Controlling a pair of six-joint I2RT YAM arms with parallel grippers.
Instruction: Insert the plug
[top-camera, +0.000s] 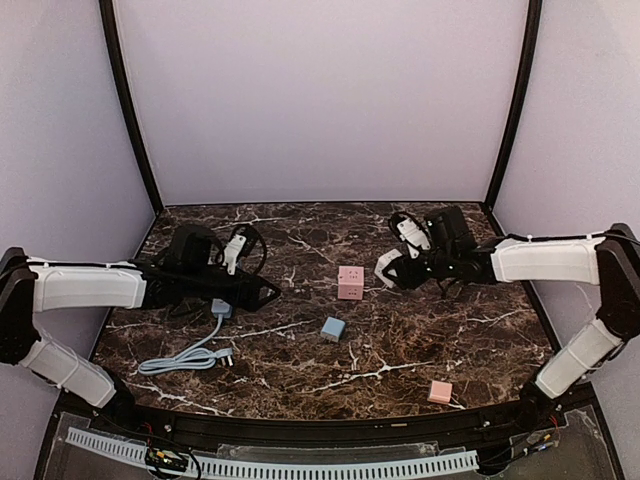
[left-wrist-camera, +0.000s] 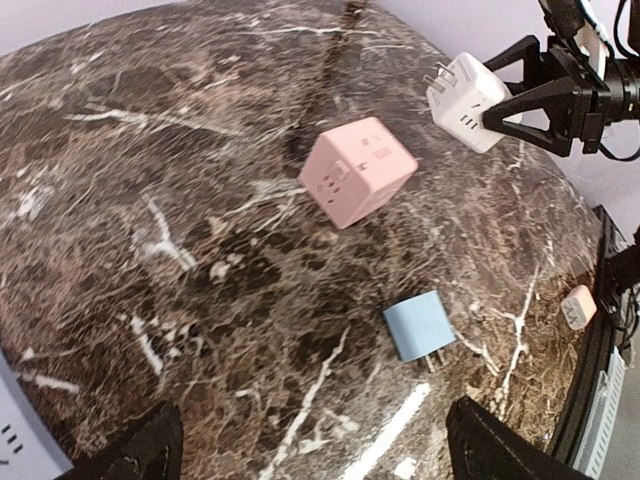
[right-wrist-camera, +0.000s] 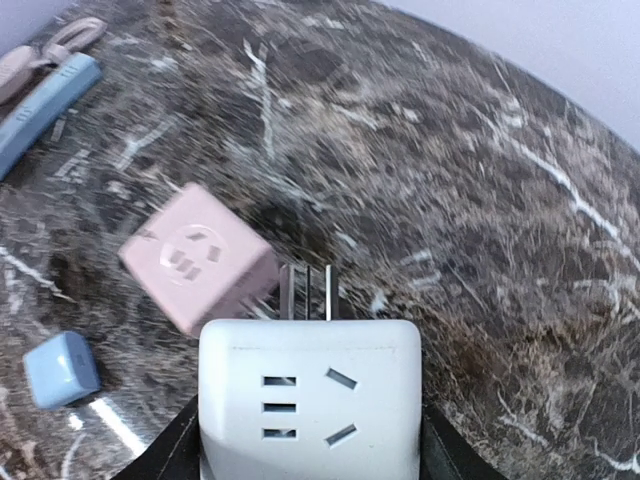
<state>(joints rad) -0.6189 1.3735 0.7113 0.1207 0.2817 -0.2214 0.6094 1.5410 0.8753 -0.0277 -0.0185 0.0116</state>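
Right gripper (top-camera: 390, 268): clamping the white adapter cube (right-wrist-camera: 310, 400) by its two sides, reaching in from the right edge of the counter (top-camera: 480, 340).
White adapter cube: sitting between the fingers just right of the counter's centre, with its prongs (right-wrist-camera: 308, 290) pointing toward the pink socket cube (top-camera: 350, 282). The two are lying close but apart.
Pink socket cube: resting near the centre, slightly toward the far edge, with a socket face showing toward the held cube.
Left gripper (left-wrist-camera: 325, 452): hanging with jaws spread wide, grasping nothing, on the left half and facing the pink socket cube.
Blue plug (top-camera: 333, 328): lying just nearer than the pink socket cube.
Small pink plug (top-camera: 440, 391): lying by the near edge, right of centre.
Blue cable (top-camera: 185, 357): curling toward the near-left corner.
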